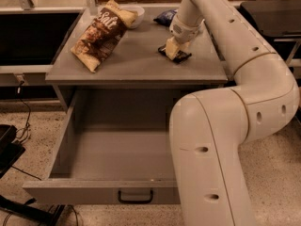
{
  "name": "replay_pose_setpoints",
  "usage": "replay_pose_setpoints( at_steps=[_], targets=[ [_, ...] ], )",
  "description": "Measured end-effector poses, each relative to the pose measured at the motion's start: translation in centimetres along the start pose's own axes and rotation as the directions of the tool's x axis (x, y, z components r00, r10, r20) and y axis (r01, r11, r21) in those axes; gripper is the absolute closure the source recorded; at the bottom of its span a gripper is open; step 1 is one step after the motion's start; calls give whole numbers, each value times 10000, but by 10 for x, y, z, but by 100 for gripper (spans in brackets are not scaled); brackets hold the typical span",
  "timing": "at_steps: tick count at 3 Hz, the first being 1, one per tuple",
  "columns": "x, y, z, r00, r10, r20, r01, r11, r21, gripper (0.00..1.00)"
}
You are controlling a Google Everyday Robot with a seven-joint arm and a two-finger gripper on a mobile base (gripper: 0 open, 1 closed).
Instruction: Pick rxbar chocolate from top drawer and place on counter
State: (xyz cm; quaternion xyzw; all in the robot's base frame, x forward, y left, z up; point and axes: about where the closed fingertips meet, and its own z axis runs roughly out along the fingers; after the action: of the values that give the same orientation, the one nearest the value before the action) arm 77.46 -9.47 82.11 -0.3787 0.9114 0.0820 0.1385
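The rxbar chocolate (181, 57), a small flat black bar, is at the right middle of the grey counter (136, 58), its lower end touching or just above the surface. My gripper (172, 49) reaches down from above and is opening to release the bar, its pale fingers (170, 46) covering the bar's middle. The top drawer (94, 192) is pulled fully open below the counter, and its visible inside holds nothing. My arm hides the drawer's right part.
A large brown chip bag (99, 34) lies on the counter's left. A white bowl (135, 13) and a dark blue snack bag (165, 17) sit at the counter's back edge. My big white arm (221, 140) stands in front of the drawer's right side.
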Motion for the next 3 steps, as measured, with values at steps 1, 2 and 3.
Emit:
replay_pose_setpoints(
  at_steps=[1,2,3],
  targets=[
    [0,0,0,10000,0,0,0,10000,0,36],
    [0,0,0,10000,0,0,0,10000,0,13],
    [0,0,0,10000,0,1,0,10000,0,0]
  ],
)
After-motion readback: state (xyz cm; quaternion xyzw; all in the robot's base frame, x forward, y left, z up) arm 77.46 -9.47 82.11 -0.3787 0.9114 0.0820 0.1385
